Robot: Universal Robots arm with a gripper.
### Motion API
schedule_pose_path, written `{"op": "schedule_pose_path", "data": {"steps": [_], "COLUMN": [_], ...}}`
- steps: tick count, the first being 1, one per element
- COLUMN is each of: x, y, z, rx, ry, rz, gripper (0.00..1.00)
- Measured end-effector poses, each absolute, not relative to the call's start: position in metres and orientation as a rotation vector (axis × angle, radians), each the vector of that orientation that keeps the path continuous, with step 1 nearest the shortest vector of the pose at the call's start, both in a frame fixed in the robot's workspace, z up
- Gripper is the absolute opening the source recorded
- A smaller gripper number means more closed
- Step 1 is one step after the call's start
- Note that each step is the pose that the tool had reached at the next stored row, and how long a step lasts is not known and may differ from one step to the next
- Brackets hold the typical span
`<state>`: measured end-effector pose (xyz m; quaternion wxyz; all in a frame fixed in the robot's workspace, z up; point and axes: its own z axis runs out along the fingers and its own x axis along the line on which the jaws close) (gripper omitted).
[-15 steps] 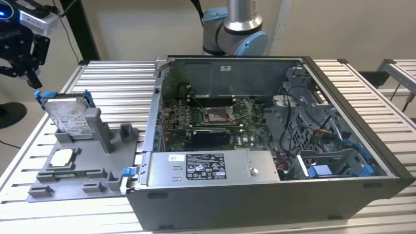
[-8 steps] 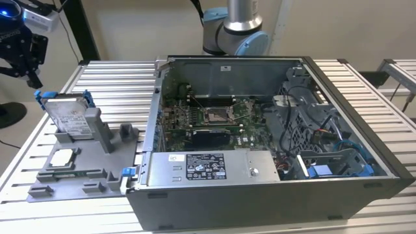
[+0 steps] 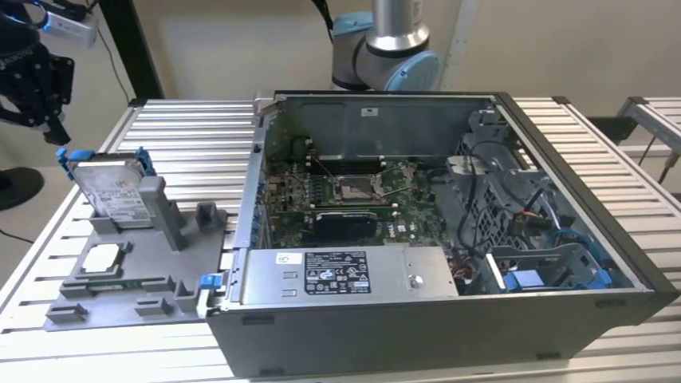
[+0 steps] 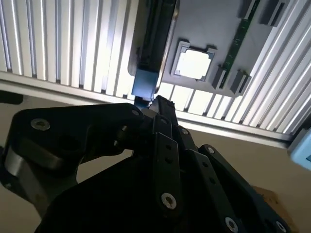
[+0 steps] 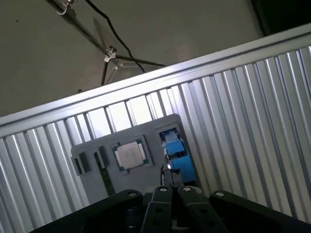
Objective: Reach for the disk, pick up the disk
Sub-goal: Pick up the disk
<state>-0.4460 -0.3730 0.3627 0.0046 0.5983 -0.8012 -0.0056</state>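
- A ribbed aluminium-slat bench is seen in a plain, light-walled room. An open grey metal computer case takes up its middle and the side at the exterior view's right.
- Along the bench edge at the exterior view's left, a grey plastic fixture tray is laid, with a small white-topped rectangular chip seated flat in it.
- The flat silver-grey metal disk, white-labelled and framed by blue plastic rails, is stood upright at the tray's end nearer the bench's far edge.
- The black claw is held above and just outside that left-hand bench edge, near the disk but apart from it.
- In both wrist views the claw's tips are seen drawn together, with nothing between them.
- The reach is judged only partly done: the claw is near, but no contact is made, and the disk is neither gripped nor lifted from its slot.
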Motion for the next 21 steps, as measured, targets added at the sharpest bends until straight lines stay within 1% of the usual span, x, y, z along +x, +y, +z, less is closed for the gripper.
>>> {"op": "schedule_pose_path", "data": {"steps": [21], "x": [-0.436], "y": [-0.373], "z": [0.362], "rx": [2.158], "ry": [-2.27], "rz": [-0.015], "gripper": [0.0]}}
